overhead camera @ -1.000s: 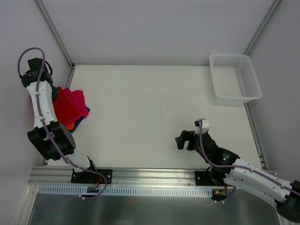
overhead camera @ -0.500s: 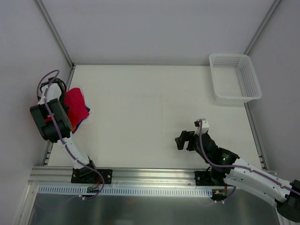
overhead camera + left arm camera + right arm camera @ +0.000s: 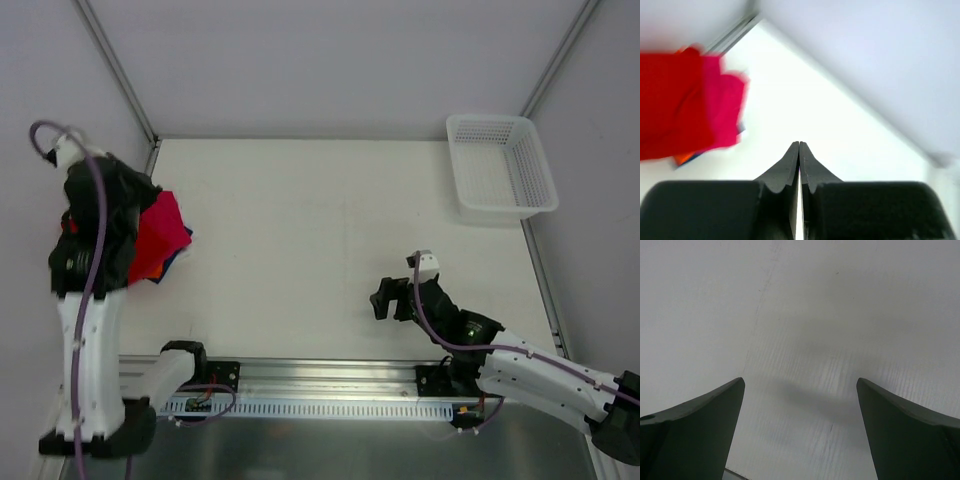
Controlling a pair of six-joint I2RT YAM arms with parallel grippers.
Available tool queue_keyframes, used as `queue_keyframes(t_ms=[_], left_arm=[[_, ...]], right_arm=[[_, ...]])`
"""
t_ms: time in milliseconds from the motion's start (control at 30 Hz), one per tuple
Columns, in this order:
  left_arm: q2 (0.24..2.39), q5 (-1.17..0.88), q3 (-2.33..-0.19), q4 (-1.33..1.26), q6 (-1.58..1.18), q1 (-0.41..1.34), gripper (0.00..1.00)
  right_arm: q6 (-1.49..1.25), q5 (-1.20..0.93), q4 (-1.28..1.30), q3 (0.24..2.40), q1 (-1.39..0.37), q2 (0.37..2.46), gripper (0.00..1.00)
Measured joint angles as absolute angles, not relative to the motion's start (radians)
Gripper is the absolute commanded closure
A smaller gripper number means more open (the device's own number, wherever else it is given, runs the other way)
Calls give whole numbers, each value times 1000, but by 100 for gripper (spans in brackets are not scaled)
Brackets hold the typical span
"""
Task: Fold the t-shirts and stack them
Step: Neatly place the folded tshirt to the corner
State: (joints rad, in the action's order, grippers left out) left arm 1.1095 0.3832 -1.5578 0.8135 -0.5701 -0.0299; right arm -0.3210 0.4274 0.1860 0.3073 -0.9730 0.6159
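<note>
The t-shirts lie in a stack at the table's left edge. A bright red shirt [image 3: 162,232] is on top, with dark blue [image 3: 184,248] showing at the edge. In the left wrist view, blurred, red [image 3: 670,110] lies over magenta-pink [image 3: 722,112], with orange [image 3: 687,159] and blue [image 3: 742,131] edges below. My left gripper [image 3: 145,190] [image 3: 799,145] is raised above the stack, shut and empty, and partly hides the stack's left side. My right gripper [image 3: 385,298] [image 3: 800,382] is open and empty, low over bare table at the front right.
A white mesh basket [image 3: 500,165] stands at the table's back right corner. Metal frame rails run along the table's left and right edges. The left arm's upper links rise tall at the far left.
The left arm has swung up from beside the stack and now stands high over it. The right gripper has shifted slightly left. The stack has stayed in place.
</note>
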Motion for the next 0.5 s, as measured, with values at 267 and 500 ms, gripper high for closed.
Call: queue_keyframes(t_ms=[267, 500], left_arm=[[498, 181, -964, 589, -577, 236, 100], [536, 90, -673, 580, -588, 369, 100]], right_arm=[[-321, 430, 137, 333, -1012, 722, 0], [-319, 483, 132, 463, -1110, 952, 0]])
